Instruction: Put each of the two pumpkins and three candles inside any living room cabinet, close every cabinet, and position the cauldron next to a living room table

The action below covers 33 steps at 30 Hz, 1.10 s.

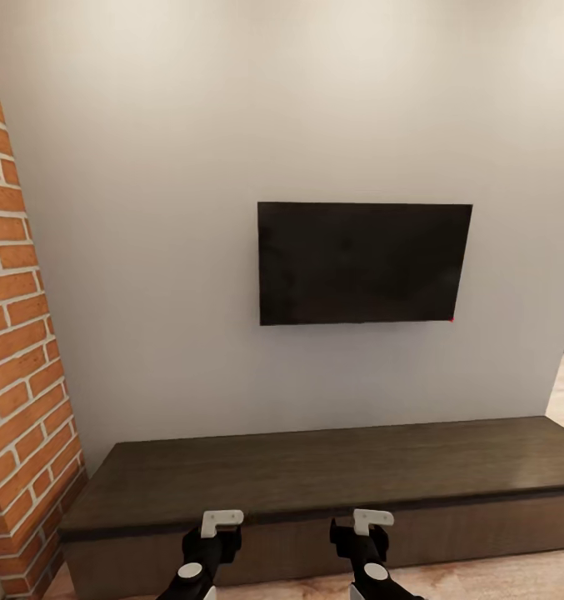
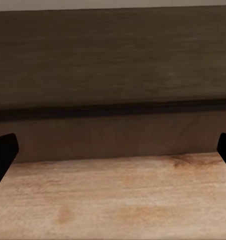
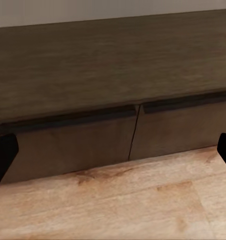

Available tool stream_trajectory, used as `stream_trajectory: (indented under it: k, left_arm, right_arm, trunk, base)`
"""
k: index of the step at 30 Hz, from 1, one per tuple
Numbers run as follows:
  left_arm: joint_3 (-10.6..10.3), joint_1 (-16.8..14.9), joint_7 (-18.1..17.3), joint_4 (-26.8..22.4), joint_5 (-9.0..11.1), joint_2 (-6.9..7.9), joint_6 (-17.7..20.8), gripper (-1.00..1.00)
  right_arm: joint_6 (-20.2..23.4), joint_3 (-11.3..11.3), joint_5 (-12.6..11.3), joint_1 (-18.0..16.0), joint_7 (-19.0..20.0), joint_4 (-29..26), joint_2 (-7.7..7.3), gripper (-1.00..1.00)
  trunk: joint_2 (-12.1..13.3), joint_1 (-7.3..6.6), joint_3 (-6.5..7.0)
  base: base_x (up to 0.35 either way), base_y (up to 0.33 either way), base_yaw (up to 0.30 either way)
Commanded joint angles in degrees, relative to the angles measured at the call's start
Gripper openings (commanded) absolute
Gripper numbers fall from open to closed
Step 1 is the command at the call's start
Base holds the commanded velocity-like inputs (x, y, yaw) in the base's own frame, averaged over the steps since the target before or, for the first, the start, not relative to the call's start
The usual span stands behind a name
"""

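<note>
I'm facing the cabinet point(image 1: 331, 475) under the TV point(image 1: 363, 262), its long axis crosswise, drawer seam nearer my right claw point(image 1: 371, 523), left claw point(image 1: 222, 525) alongside, both spread apart, empty

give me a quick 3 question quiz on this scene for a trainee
1. True or false: the cabinet has a drawer pulled out.
2. What hangs on the wall above the cabinet? A) a mirror B) a TV C) a shelf
3. Fill in: to the left of the cabinet in the head view stands a ____ column.

Key
1. False: in the head view and both wrist views its fronts sit flush, with nothing pulled out.
2. B: the black TV.
3. Brick: the brick column.

Bonus note: the left gripper and right gripper are both open and empty.
</note>
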Motion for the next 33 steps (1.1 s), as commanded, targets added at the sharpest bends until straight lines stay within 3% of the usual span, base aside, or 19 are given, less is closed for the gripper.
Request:
stream_trajectory:
  k: [1,7,16,26,28,31,33]
  left_arm:
    - [-0.48,-0.05,0.48,-0.05,0.61,0.07,0.04,1.0]
    - [-0.47,-0.05,0.58,-0.14,0.57,0.07,0.05,1.0]
    - [-0.47,-0.05,0.71,-0.11,0.56,0.07,0.0,1.0]
    - [-0.47,-0.05,1.0,-0.39,0.56,0.07,-0.46,1.0]
    - [-0.46,0.0,1.04,-1.32,0.56,0.07,-0.52,1.0]
    - [-0.56,0.06,1.18,-8.03,0.45,0.1,-0.15,1.0]
    - [-0.62,0.52,1.22,-13.54,0.12,0.26,0.14,1.0]
  right_arm:
    - [-0.26,0.5,-0.56,-0.06,-0.28,0.06,-0.01,1.0]
    - [-0.2,0.59,-0.56,-0.06,-0.28,0.06,0.0,1.0]
    - [-0.26,0.57,-0.56,-0.07,-0.28,0.06,0.03,1.0]
    - [-0.25,0.72,-0.11,-0.05,-1.98,0.09,0.34,1.0]
    - [-0.31,0.76,-0.29,-0.06,-2.18,0.04,0.42,1.0]
    - [-0.41,0.33,-0.61,-0.03,-1.38,0.07,0.33,1.0]
    - [-0.19,-2.17,-1.91,-0.03,4.8,0.22,0.11,1.0]
  trunk:
    - [-0.05,0.0,-0.07]
    - [-0.05,0.0,-0.07]
    - [-0.05,0.0,-0.07]
    - [-0.05,0.0,-0.07]
    - [-0.05,0.0,-0.07]
    - [-0.05,0.0,-0.07]
    - [-0.05,0.0,-0.07]
  base:
    - [0.021,0.235,0.0]
    - [0.092,0.131,0.0]
    - [0.148,-0.093,0.0]
    - [-0.066,-0.011,0.0]
    - [-0.094,-0.001,0.0]
    - [-0.041,0.0,0.0]
    - [-0.014,0.0,0.0]
